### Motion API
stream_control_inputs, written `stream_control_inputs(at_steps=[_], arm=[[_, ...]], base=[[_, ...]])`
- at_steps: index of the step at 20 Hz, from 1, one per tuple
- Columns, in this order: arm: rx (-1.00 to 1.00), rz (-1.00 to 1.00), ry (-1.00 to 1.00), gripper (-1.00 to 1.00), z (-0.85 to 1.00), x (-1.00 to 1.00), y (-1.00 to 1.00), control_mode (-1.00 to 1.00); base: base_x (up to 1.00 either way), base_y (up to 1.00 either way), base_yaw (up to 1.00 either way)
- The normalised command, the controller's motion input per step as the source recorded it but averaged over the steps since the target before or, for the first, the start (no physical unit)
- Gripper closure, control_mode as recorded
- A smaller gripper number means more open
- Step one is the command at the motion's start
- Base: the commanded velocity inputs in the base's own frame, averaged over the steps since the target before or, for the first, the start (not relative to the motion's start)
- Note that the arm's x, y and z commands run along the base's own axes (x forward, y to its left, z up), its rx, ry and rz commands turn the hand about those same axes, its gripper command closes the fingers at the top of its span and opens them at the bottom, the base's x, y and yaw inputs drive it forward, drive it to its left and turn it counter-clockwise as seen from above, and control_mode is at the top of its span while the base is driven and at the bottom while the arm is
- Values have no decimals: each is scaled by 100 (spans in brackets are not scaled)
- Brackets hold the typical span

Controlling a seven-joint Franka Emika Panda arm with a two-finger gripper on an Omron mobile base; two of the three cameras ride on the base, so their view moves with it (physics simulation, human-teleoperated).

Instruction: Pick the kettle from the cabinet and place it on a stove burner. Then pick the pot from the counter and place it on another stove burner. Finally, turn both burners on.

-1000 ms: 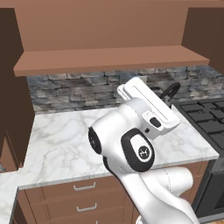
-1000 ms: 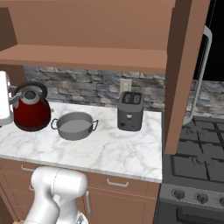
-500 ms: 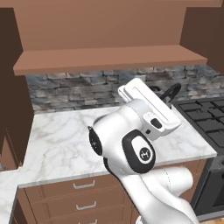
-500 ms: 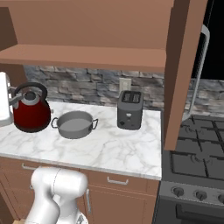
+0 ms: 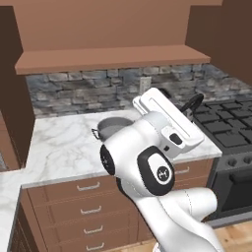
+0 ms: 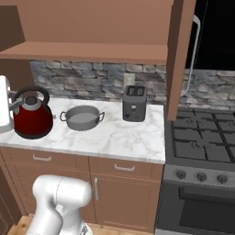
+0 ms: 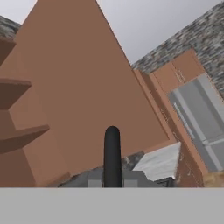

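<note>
Kitchen, marble bench w/ stove at its right end. Kettle is out of the cabinet, well left of the stove; whether it's just above the bench or resting on it, can't tell. Jaws closed on its black handle (handle runs up between the tips in hand view). Pot sits on bench between kettle and toaster, nearer the kettle. Burners bare. Judging by this: step 1 half done. Left: kettle to a burner, pot to another, both knobs on.

1 kettle, 1 pot, 1 toaster
</note>
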Motion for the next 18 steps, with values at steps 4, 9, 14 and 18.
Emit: stream_control_inputs(at_steps=[4,9,14,18], arm=[[0,0,0,100,0,0,0,100],[0,0,0,100,0,0,0,100],[0,0,0,100,0,0,0,100],[0,0,0,100,0,0,0,100]], base=[[-50,-30,-9],[-45,-41,-8],[-44,-49,-7],[-45,-53,-7]])
